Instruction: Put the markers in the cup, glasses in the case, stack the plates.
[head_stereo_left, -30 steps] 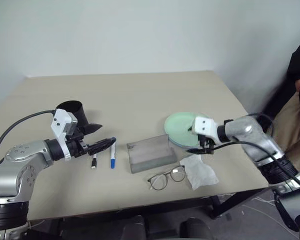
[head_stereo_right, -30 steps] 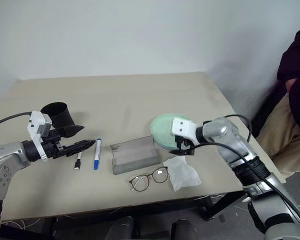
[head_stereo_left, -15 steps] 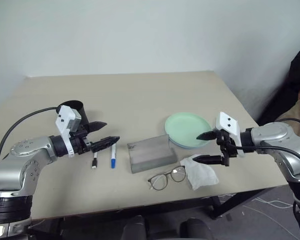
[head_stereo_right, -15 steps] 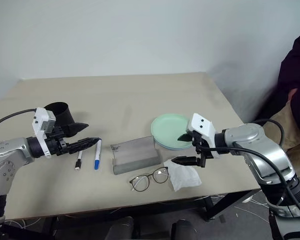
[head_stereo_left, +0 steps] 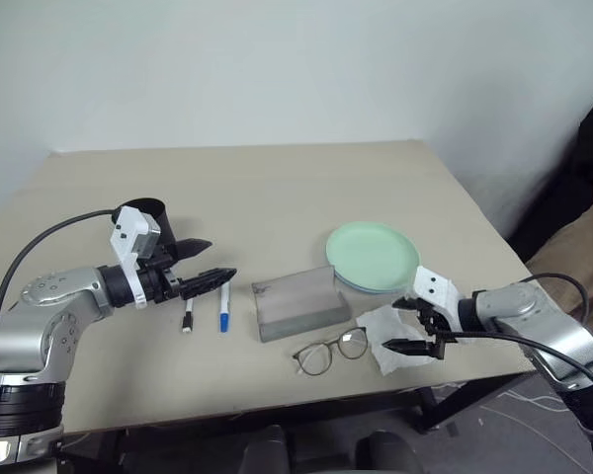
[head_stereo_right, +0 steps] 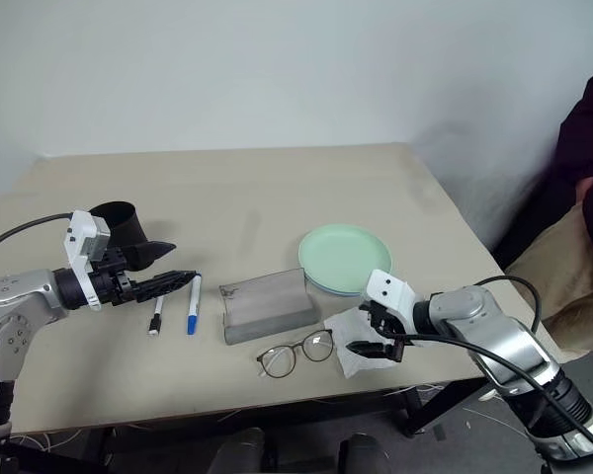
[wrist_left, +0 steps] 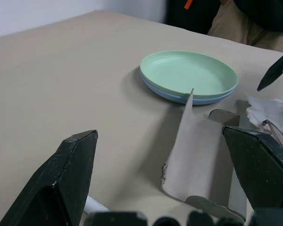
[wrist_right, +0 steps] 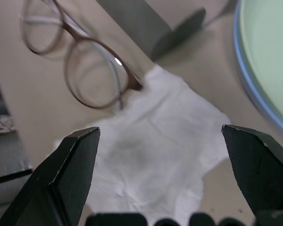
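The mint green plate (head_stereo_left: 373, 255) lies stacked on the light blue plate (head_stereo_left: 354, 285) at the right. In front of them, my right gripper (head_stereo_left: 395, 325) hangs open over a crumpled white tissue (wrist_right: 146, 155), right beside the glasses (head_stereo_left: 329, 351). The grey case (head_stereo_left: 296, 302) stands open at mid-table. Two markers lie left of it, one black-capped (head_stereo_left: 187, 320) and one blue-capped (head_stereo_left: 222, 307). My left gripper (head_stereo_left: 215, 261) is open and empty just above the markers. The black cup (head_stereo_left: 143, 215) stands behind it.
The tissue, the glasses and my right gripper sit close to the table's front edge (head_stereo_left: 277, 405). A seated person (head_stereo_right: 583, 197) is at the far right, beyond the table's right edge.
My right gripper let go of the mint plate, which now lies flat on the blue one. It drew back and sank to the tissue. The left arm has kept still.
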